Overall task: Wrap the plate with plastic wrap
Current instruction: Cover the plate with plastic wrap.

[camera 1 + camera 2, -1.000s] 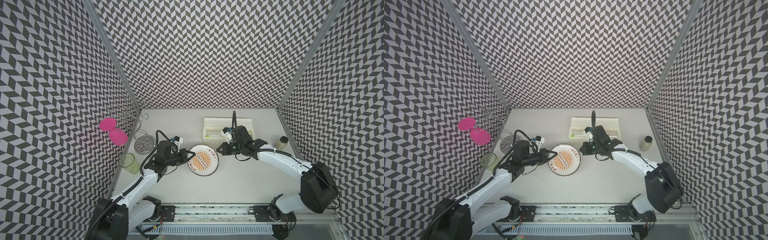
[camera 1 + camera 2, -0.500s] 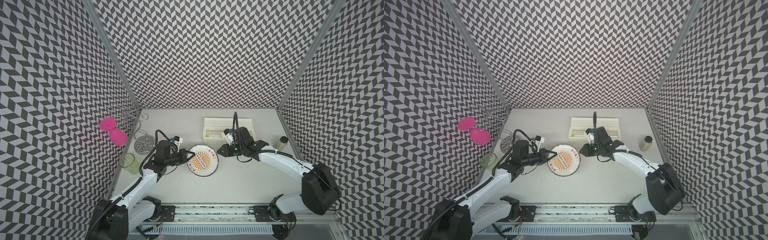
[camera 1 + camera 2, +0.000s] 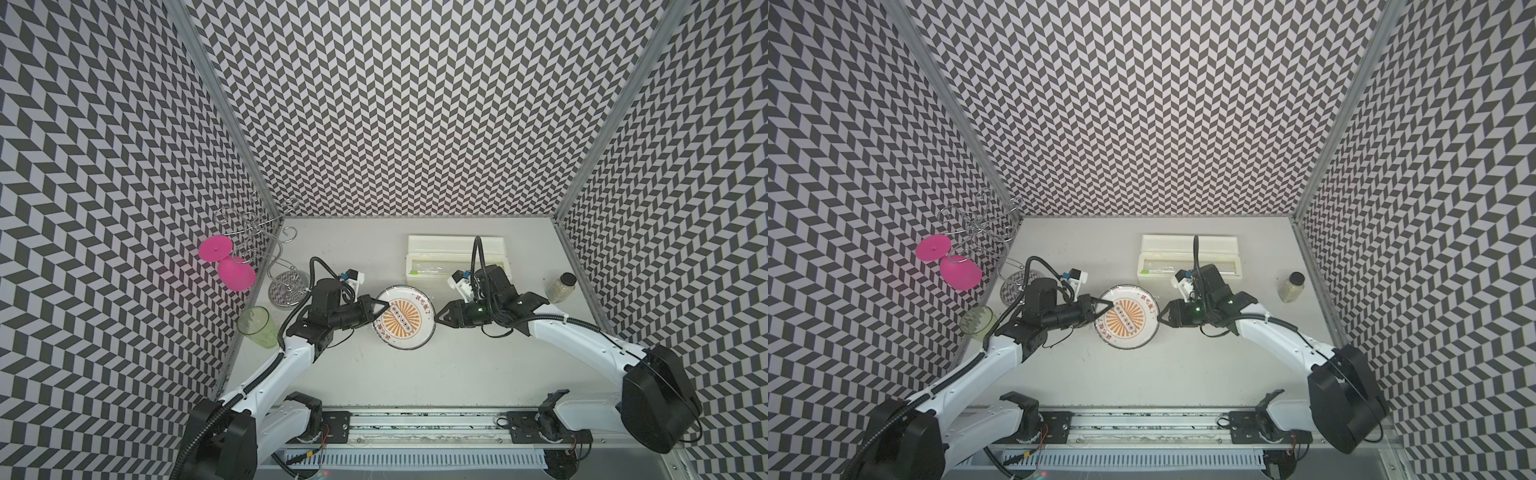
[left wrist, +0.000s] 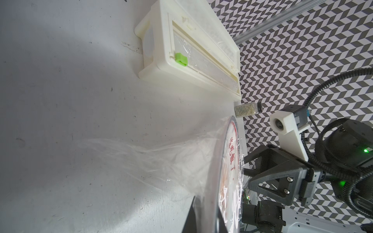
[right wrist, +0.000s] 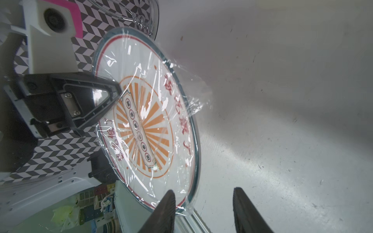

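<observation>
Pale counter (image 3: 457, 365), chevron walls (image 3: 415, 104); plate (image 3: 405, 318) mid-counter, rim pinched in closed left jaws. Clinging plastic wrap (image 5: 187, 105) plain only in wrist views; right jaws parted beside opposite rim, empty.

plate (image 5: 181, 157): smooth, glossy white, printed face
plastic wrap (image 4: 157, 159): thin clear film, crinkled, shiny
table (image 3: 457, 353): matt grey, scuffed
dispenser box (image 4: 159, 40): cream plastic, smooth
stand (image 3: 283, 291): bright polished metal
cup (image 3: 257, 326): translucent green plastic

Bright light, glare on plastic wrap (image 5: 189, 105)
</observation>
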Robot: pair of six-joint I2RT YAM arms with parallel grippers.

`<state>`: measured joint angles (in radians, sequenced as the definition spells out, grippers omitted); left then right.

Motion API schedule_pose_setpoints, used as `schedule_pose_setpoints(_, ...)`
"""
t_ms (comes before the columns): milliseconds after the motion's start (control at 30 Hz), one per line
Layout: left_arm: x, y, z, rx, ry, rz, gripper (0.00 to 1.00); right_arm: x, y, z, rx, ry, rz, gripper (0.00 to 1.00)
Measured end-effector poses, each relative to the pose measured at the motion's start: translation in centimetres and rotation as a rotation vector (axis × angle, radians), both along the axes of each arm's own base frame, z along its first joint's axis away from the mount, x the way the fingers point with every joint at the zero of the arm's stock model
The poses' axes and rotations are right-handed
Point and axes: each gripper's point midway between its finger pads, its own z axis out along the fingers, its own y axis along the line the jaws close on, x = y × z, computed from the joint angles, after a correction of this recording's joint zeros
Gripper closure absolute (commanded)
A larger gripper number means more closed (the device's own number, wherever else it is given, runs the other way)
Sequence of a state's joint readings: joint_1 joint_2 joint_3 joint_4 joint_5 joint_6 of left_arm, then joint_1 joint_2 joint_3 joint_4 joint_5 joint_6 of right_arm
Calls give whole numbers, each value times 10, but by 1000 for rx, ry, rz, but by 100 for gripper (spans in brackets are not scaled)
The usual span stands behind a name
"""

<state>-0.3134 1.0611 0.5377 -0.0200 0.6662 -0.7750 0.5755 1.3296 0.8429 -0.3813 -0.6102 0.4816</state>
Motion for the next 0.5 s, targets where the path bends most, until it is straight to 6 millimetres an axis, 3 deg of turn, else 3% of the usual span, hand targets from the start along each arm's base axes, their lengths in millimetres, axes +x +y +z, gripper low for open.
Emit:
schedule_pose_setpoints(167,0,0,-1,1,2,0,100,-5,5,2,18,11,19,74)
schedule_pose_setpoints(400,0,0,-1,1,2,1,100,-9,7,-1,32,22,26,80)
schedule_pose_setpoints(500,0,0,-1,1,2,1,100,-9,7,-2,34,26,21,88)
